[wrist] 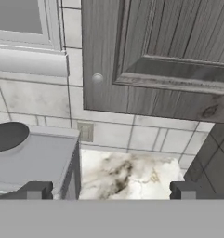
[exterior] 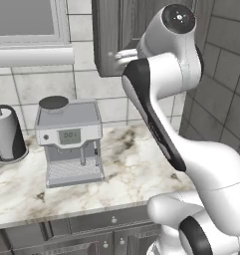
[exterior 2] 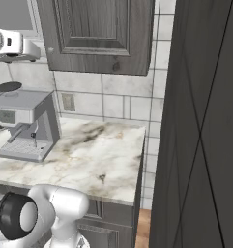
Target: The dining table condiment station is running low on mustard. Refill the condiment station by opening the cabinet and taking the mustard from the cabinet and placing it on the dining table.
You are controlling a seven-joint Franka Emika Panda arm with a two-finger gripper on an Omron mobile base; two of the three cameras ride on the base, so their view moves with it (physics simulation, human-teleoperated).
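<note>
The cabinet is a dark grey wood-grain wall unit with a recessed-panel door, and the door is closed. A small round knob sits at the door's lower left corner, also seen in the right base view as a knob. My gripper is open with nothing between its fingers. It hangs in the air a short way in front of the door, below and facing the knob, without touching it. In the left base view the cabinet shows behind the raised arm. The mustard is hidden. The dining table is out of view.
A grey coffee machine stands on the marbled wall counter below and left of the cabinet. A paper towel roll is at far left. A window sill juts out left of the cabinet. A tall dark panel bounds the right.
</note>
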